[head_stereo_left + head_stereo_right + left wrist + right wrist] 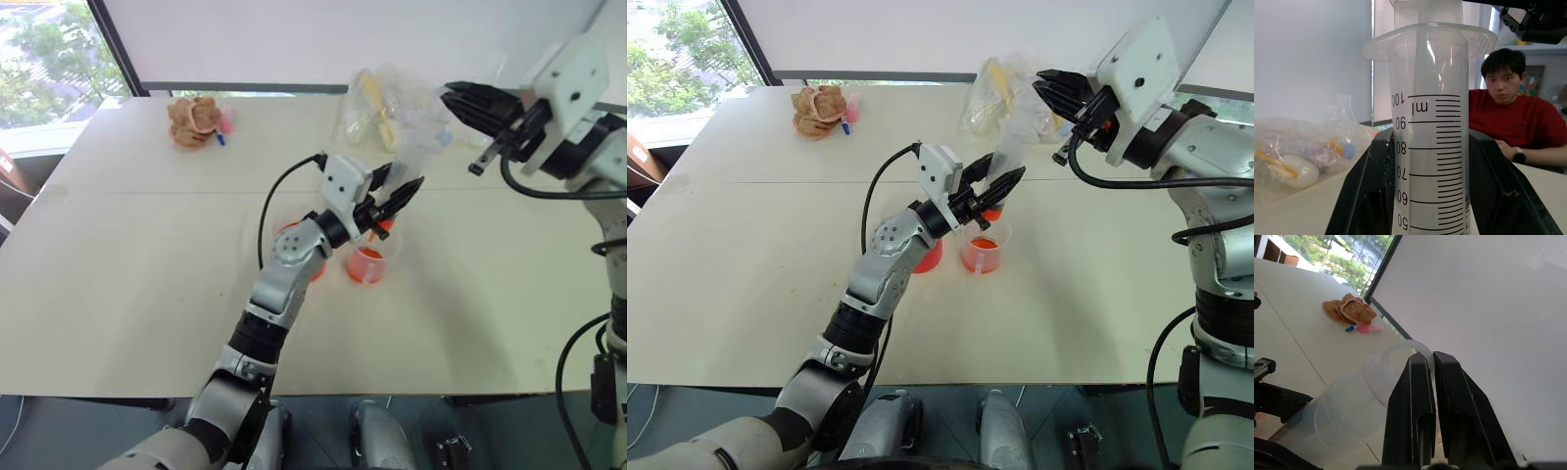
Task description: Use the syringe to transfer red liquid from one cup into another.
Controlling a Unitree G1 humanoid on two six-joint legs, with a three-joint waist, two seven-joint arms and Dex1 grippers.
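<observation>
Nearest the robot, on the pale table [118,294], stand two clear cups side by side: the beaker [929,257], low with red liquid [927,260] and partly hidden behind the left forearm, and just to its right the small cup [982,246], also with red liquid in its bottom. Above them the left gripper [991,188] is clamped on the barrel of the syringe [1011,139], one black finger on each side of the printed scale in the left wrist view; the barrel looks empty there. It stands tilted, with the orange tip [991,213] low over the small cup's far rim and the plunger end slanting up toward the robot's right. At that upper end the right gripper [1055,90] has its two fingers pressed together, with only a sliver between them; in the right wrist view they sit at the ring handle [1410,350], one finger overlapping the ring, though whether they truly grip it I cannot tell. Farther back on the table lie a clear bag [377,108] of small items and, toward the far left, a brown crumpled object [193,119] with a pink item [225,121] beside it. Beyond the table, a person in a red shirt [1513,122] sits with forearms on the tabletop.
</observation>
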